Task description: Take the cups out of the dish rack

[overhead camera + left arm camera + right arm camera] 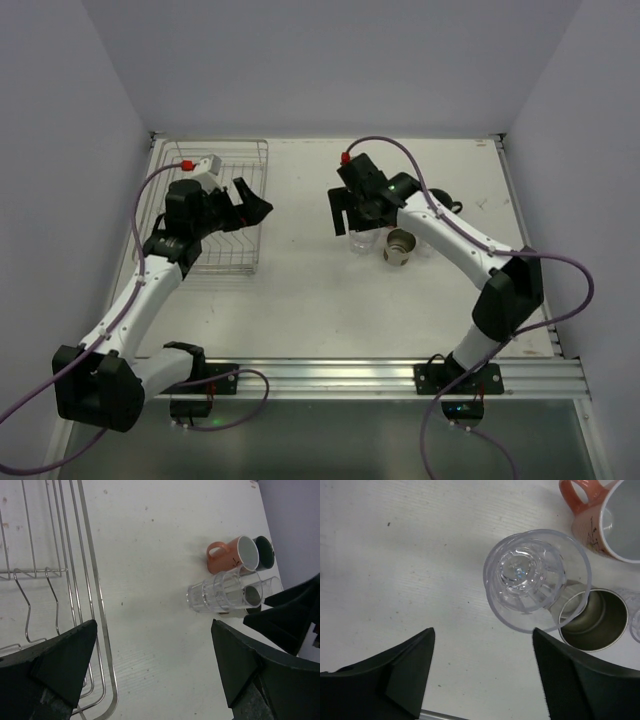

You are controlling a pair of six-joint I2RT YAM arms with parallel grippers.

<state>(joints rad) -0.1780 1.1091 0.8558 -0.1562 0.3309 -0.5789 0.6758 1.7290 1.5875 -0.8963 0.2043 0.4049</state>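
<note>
The silver wire dish rack [222, 165] stands at the far left, also in the left wrist view [90, 580]; no cup shows in its visible part. My left gripper [255, 205] is open and empty over the rack's right edge [152, 665]. The cups stand together on the table at centre right: a clear glass [360, 243], a tan metallic cup [400, 247], a salmon-pink mug [232, 555] and a dark green mug [265, 552]. My right gripper [350, 218] is open and empty just above and beside the clear glass [537, 577], not touching it [482, 670].
Another clear glass [425, 245] stands right of the tan cup [595, 620]. The salmon mug [605, 520] is behind the glass. White walls close the table at the back and sides. An aluminium rail [380, 378] runs along the near edge.
</note>
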